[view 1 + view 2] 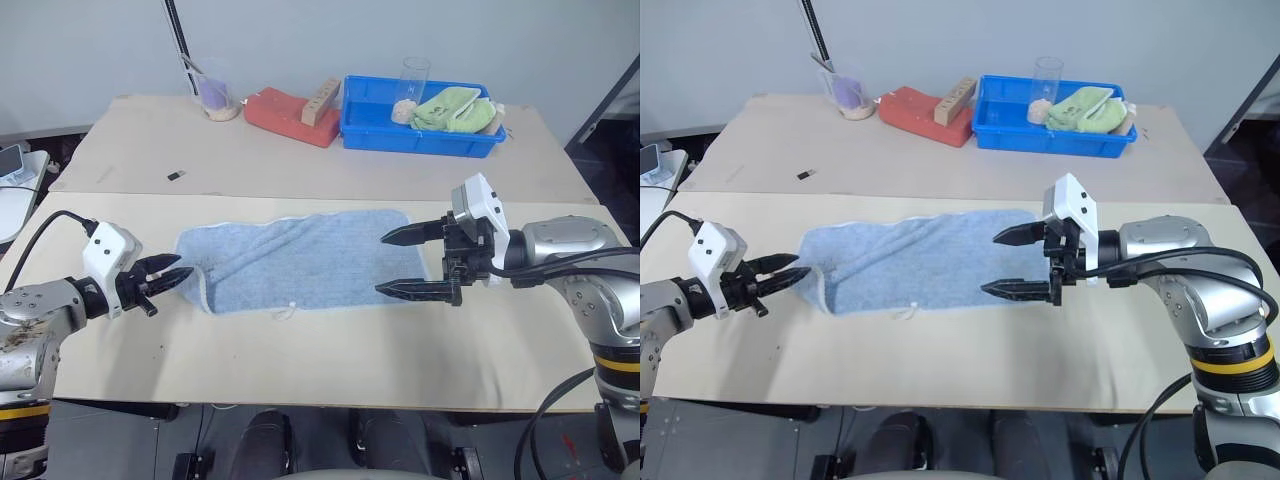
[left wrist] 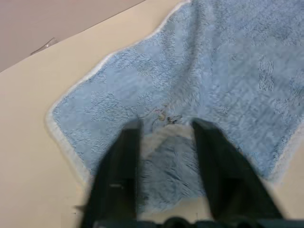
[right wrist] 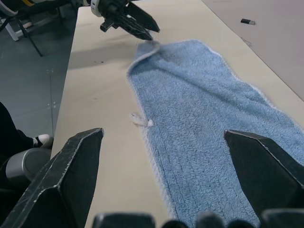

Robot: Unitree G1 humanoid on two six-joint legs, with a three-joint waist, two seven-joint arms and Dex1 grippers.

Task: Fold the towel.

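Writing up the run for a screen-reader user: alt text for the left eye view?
A light blue towel lies flat on a beige table, between the left gripper at its left end and the wide-open right gripper over its right end.

towel (image 1: 300, 258) flat on table (image 1: 330, 340), left end effector (image 1: 172, 274) at its edge, fingers parted

Illumination is bright, diffuse and even — overhead sources. Shadows are soft: a faint one lies on the bench (image 3: 90, 57) under the left claw (image 3: 142, 29). No glare. In the left wrist view the claw fingers (image 2: 124, 166) are motion-blurred — the towel (image 2: 228, 71) beyond stays moderately sharp.
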